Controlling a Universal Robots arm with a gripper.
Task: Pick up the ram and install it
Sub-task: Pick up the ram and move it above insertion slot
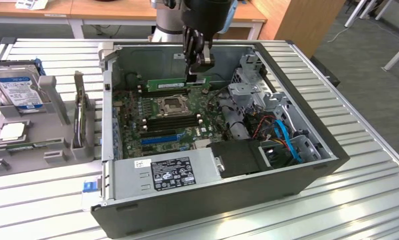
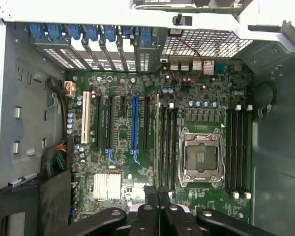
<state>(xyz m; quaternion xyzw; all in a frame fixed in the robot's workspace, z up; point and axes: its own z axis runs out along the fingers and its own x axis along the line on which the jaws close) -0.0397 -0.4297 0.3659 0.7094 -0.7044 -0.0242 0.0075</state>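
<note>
Claw (image 2: 157, 209): closest to the wrist camera, fingers pinched shut on the top edge of the ram, about midway along it.
Ram (image 1: 176, 84): held clear of the motherboard (image 1: 129, 107), long edge level, high over the middle of the board, between the blue slot and the black memory bank next to it.
Memory slots (image 2: 168, 147): black bank just beside the processor socket (image 2: 200, 157); in the wrist view the ram shows edge-on and runs parallel to them, on the side toward the blue slot (image 2: 134, 123).
Second bank (image 2: 238, 147): more black slots on the other side of the socket, well apart from the ram.
Step in hand: by my reading, lining the ram up over one black slot.
Alignment: hard to judge whether the ram sits directly over a slot or just beside one; check from both views.
Doing it well: keep the ram level and parallel to the slot so both ends meet it together, with no twist.
Latches: whether the slot end clips stand open is too small to tell.
Risk: a thin board held at one spot may tip; the blue slot nearby is the wrong home.
</note>
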